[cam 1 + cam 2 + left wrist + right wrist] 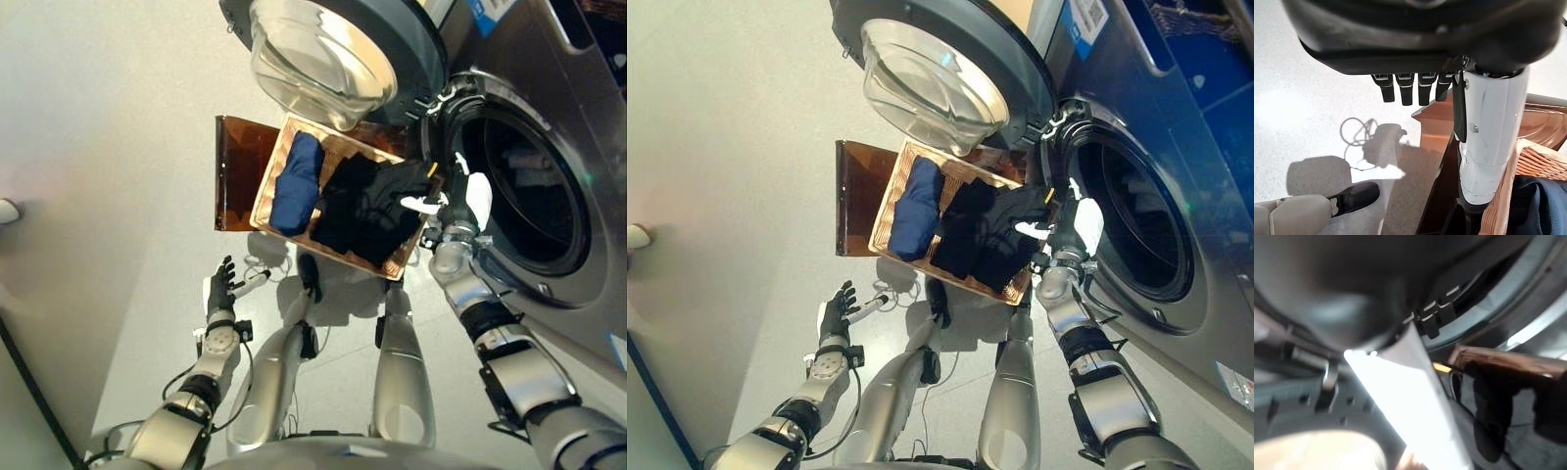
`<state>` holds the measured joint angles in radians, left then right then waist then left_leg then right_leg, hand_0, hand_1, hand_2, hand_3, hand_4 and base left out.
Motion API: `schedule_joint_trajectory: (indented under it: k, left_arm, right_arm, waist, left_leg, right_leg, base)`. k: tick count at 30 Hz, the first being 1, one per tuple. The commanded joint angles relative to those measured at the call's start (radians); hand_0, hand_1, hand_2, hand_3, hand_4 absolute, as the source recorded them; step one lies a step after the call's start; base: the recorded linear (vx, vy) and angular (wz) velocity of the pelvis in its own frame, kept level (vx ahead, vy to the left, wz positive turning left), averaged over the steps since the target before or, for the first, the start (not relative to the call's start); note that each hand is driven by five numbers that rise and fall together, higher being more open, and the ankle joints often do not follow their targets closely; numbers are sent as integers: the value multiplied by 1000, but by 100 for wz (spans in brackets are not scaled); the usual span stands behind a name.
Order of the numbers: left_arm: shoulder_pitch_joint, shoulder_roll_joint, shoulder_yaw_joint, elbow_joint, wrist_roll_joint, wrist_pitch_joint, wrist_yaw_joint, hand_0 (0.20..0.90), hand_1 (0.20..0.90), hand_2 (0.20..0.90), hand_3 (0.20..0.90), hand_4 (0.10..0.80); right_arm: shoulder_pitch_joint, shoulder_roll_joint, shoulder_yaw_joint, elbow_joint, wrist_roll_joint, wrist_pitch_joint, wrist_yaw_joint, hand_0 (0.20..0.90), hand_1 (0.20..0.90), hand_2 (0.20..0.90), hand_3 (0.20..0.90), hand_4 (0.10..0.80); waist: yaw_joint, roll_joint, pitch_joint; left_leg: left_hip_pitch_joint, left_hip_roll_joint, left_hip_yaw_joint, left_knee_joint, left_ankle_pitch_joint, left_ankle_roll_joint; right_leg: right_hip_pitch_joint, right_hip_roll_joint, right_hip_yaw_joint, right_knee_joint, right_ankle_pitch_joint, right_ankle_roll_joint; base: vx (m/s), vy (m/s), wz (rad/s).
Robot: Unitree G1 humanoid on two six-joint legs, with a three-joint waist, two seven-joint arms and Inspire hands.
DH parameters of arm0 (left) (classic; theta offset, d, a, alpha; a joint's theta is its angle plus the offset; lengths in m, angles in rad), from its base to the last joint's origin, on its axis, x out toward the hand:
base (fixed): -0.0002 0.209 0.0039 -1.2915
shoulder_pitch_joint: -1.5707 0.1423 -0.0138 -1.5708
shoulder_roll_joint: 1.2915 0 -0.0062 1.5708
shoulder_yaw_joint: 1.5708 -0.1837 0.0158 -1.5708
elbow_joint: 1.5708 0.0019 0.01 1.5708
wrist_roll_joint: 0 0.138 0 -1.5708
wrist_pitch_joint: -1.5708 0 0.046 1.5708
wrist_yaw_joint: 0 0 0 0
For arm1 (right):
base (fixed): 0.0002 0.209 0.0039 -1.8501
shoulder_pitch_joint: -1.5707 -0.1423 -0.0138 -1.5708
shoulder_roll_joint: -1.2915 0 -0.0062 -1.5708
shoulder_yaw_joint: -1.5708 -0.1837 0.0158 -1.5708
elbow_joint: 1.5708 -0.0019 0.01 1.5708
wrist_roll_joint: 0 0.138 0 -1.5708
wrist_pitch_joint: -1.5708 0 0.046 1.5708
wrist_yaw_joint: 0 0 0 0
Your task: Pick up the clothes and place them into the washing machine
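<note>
R hand (460, 211) sits centre-right of frame, at the right end of the wicker basket (279, 157), between the black clothes (372, 211) and the washer's drum opening (519, 196). Fingers run out straight in the wrist view, nothing caught in them; white thumb lies over the black heap's edge, touching or not I can't tell. L hand (223, 292) hangs low left of frame over bare floor, fingers spread & relaxed, empty.

Clothes all in the basket yet: navy roll (297, 181) at its left end, black pile filling middle + right. Drum looks dark and empty.

Step in hand, as I read it: grabbing the black garment. To do it well, prob. push fingers deep into the bunch, not just the top fold, so thumb & fingers close round a thick wad; lift clear of the rim before swinging right to the opening, else trailing cloth may snag the weave.

Materials: basket = coarse tan weave, rectangular, on a glossy brown board (235, 171). Black cloth soft, crumpled, matte. Navy piece smoother, rolled. Open door (333, 49), upper centre, = clear domed glass in a dark ring.
</note>
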<state>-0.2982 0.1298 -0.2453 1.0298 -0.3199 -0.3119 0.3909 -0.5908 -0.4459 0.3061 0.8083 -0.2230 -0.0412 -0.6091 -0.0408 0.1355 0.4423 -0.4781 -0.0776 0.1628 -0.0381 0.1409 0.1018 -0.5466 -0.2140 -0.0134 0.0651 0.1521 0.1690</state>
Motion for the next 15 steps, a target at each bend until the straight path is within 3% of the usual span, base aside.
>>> schedule_joint_trajectory:
  k: [1, 7, 11, 15]
  left_arm:
    - [4, 28, 43, 35, 34, -38, 37, 900, 900, 900, 900, 800]
    - [-1, 37, 49, 28, 33, -49, 16, 900, 900, 900, 900, 800]
    - [-5, 45, 50, 33, 18, -51, -7, 900, 900, 900, 900, 800]
    - [-8, 45, 42, 43, 1, -52, -20, 900, 900, 900, 900, 800]
  right_arm:
    - [-33, -88, 81, -66, -280, 2, -29, 900, 900, 900, 900, 800]
    - [-104, -186, 192, -47, -521, 63, 0, 900, 900, 900, 900, 800]
    - [-213, -287, 357, 11, -774, 130, 49, 900, 900, 900, 900, 800]
    - [-298, -329, 478, 27, -894, 147, 97, 900, 900, 900, 900, 800]
  waist:
    - [34, -35, -54]
    - [42, -42, -51]
    - [52, -50, -44]
    - [57, -55, -37]
  left_leg:
    - [-20, 70, 5, 126, -91, -149]
    - [-20, 71, -4, 113, -79, -154]
    - [-18, 72, -9, 105, -74, -160]
    - [-18, 73, -10, 101, -70, -162]
  right_leg:
    - [35, 0, 1, 53, -36, -25]
    - [36, 2, -8, 49, -34, -24]
    - [40, 3, -13, 45, -35, -22]
    - [42, 3, -16, 41, -33, -22]
  base:
    - [0, 0, 0]
    - [-4, -5, 7]
    - [-2, -2, 2]
    - [0, 0, 0]
